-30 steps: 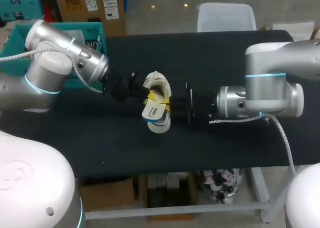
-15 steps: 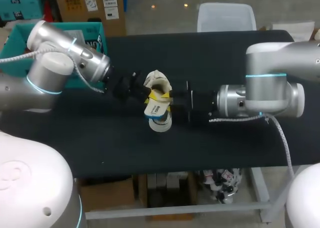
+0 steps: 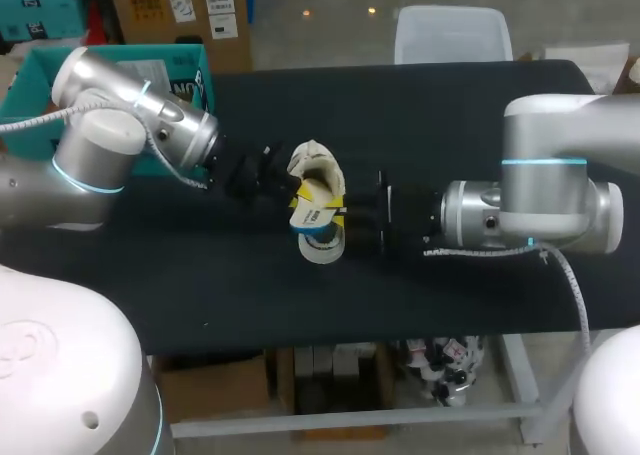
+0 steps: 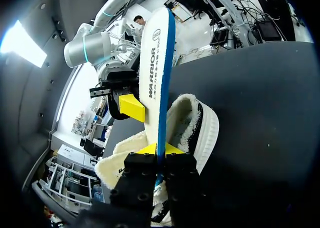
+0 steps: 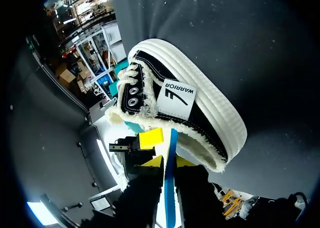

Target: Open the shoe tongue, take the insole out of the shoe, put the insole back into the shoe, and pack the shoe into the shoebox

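Note:
A black shoe [image 5: 192, 110] with a white sole and fleecy white lining rests mid-table, seen also as the shoe [image 3: 318, 170] and the shoe [image 4: 200, 130]. A white insole [image 4: 152, 62] with a blue edge stands out of its opening. My left gripper [image 4: 160, 149] is shut on the insole's lower end. My right gripper [image 5: 168, 162] is closing on the blue edge of the insole [image 5: 171, 143] from the opposite side. In the head view the left gripper [image 3: 296, 189] and right gripper [image 3: 341, 216] flank the insole [image 3: 316, 218].
The black table [image 3: 450, 125] has bare room to the right and along the front. A teal crate [image 3: 185, 67] stands at the far left corner, behind my left arm.
My right arm has drawn back a little to the right and lower, and its fingers opened briefly, and are now closing on the insole again. The left arm holds nearly still.

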You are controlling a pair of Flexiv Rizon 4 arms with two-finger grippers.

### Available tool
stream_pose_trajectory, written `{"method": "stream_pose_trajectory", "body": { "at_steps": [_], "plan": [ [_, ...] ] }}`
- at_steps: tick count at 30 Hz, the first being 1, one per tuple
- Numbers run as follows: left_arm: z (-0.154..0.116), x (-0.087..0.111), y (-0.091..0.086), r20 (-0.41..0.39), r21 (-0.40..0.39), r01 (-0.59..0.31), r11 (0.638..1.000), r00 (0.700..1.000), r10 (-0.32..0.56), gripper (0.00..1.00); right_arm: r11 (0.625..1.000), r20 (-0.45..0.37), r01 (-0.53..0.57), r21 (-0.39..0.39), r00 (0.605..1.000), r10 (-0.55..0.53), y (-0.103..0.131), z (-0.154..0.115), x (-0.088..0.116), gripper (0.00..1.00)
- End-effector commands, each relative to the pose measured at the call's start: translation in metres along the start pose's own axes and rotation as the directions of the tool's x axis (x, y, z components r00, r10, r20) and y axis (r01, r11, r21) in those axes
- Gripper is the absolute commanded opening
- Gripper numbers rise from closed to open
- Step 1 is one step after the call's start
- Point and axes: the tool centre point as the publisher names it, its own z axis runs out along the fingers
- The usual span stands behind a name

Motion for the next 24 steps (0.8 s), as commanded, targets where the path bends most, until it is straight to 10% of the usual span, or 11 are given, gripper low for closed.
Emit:
{"method": "stream_pose_trajectory", "body": {
  "at_steps": [1, 4, 7, 8, 9, 13, 14, 24],
  "plan": [
    [0.001, 0.001, -0.002, 0.006, -0.013, 0.001, 1.000, 1.000, -0.001, 0.00, 1.000, -0.003, 0.002, 0.021, 1.000, -0.001, 0.002, 0.002, -0.003, 0.00],
    [0.000, 0.001, -0.003, 0.006, -0.017, 0.005, 1.000, 1.000, -0.005, 0.00, 1.000, -0.001, 0.002, 0.028, 1.000, -0.001, 0.003, 0.004, -0.004, 0.00],
    [-0.002, 0.000, -0.010, 0.006, -0.018, 0.008, 1.000, 1.000, -0.008, 0.47, 0.999, 0.004, 0.002, 0.032, 1.000, -0.002, 0.003, 0.006, -0.004, 0.00],
    [-0.003, 0.000, -0.013, 0.006, -0.017, 0.007, 1.000, 1.000, -0.007, 0.79, 0.999, 0.004, 0.003, 0.033, 1.000, -0.003, 0.003, 0.006, -0.004, 0.00],
    [-0.004, 0.000, -0.016, 0.008, -0.016, 0.004, 1.000, 1.000, -0.004, 0.81, 0.999, 0.005, 0.004, 0.032, 1.000, -0.004, 0.003, 0.006, -0.004, 0.00],
    [-0.007, -0.001, -0.028, 0.009, -0.007, -0.016, 1.000, 1.000, 0.016, 0.38, 1.000, 0.005, 0.006, 0.030, 1.000, -0.006, 0.003, 0.004, -0.003, 0.00],
    [-0.007, -0.001, -0.031, 0.006, -0.006, -0.023, 1.000, 1.000, 0.023, 0.00, 1.000, 0.005, 0.007, 0.029, 1.000, -0.007, 0.003, 0.004, -0.003, 0.00],
    [-0.001, 0.000, -0.032, -0.027, -0.006, -0.064, 0.998, 0.998, 0.064, 0.00, 0.999, 0.046, 0.039, 0.038, 0.998, -0.040, 0.006, 0.005, -0.001, 0.00]
  ]
}}
